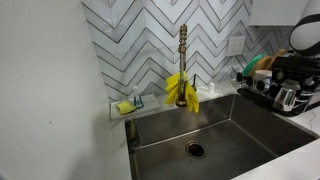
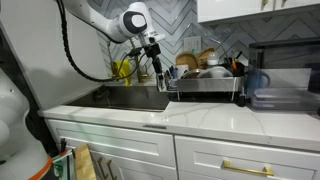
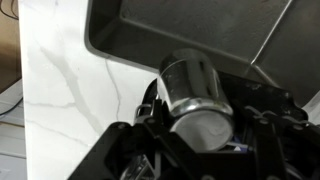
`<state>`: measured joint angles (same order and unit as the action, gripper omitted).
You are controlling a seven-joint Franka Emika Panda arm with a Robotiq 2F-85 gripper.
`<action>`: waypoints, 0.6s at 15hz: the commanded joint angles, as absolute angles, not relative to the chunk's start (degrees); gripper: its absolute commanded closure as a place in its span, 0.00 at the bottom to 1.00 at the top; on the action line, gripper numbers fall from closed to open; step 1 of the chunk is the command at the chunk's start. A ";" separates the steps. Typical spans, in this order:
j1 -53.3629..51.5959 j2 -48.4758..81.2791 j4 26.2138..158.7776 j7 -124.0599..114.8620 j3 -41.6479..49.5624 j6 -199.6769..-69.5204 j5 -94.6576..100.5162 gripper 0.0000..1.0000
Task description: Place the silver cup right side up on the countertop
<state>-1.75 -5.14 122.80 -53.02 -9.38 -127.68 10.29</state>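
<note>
Hand (image 3: pixel 197 125) closed partway on silver cup (image 3: pixel 193 85), one finger on each side of its round wall, cup gripped. From the wrist view: shiny cylinder, axis tipped toward the camera, pale round end facing the lens. Open end or base, cannot tell. Behind cup, dark steel sink (image 3: pixel 180 25). At picture-left, white veined tabletop (image 3: pixel 60 90), sink rim between the two. Cup over the dish rack's black tray, looks set down there.

In an exterior view, hand (image 2: pixel 158 68) low above the end of sink (image 2: pixel 130 98) nearest silver dish rack (image 2: pixel 205 88), just beside the rack. Rack full of dishes. Cup too small to make out there. White arm (image 2: pixel 95 20) arched in from upper left. Tabletop (image 2: pixel 200 118) along the front, above white cabinets.

In an exterior view, faucet (image 1: pixel 183 45) upright behind sink, yellow gloves (image 1: pixel 182 90) draped on it, sponge holder (image 1: pixel 130 103) at the back corner, dish rack (image 1: pixel 275 90) at the frame edge.
</note>
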 commanded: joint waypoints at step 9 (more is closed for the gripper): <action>-2.74 -4.12 122.60 -55.83 -8.58 -125.03 11.23 0.00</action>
